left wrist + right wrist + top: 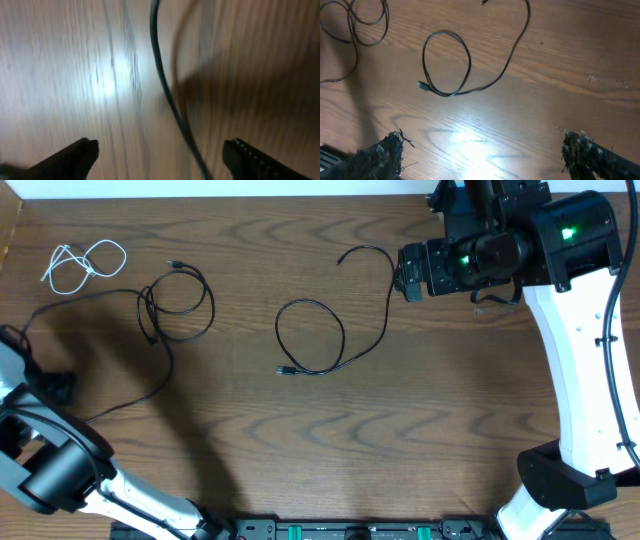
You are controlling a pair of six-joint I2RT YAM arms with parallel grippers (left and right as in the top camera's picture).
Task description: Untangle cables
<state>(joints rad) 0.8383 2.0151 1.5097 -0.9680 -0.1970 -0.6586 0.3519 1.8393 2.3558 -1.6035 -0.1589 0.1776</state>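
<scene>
Over on the wooden table (pixel 450 400) three cables are lying apart from one another. The short white cable (pixel 87 264) is sitting bunched in the far left corner. Just to its right, the left black cable (pixel 211 308) is curling into a couple of overlapping loops, with a long tail trailing towards the left arm. The middle black cable (pixel 343 340) is lying in one open loop near the table's centre, its far end snaking up towards the right arm. The left gripper (pixel 160 160) is hanging low over the wood with its fingers spread wide; a blurred stretch of black cable is running between them, not pinched. The right gripper (pixel 485 160) is hovering wide open and holding nothing, looking down on the middle black cable.
</scene>
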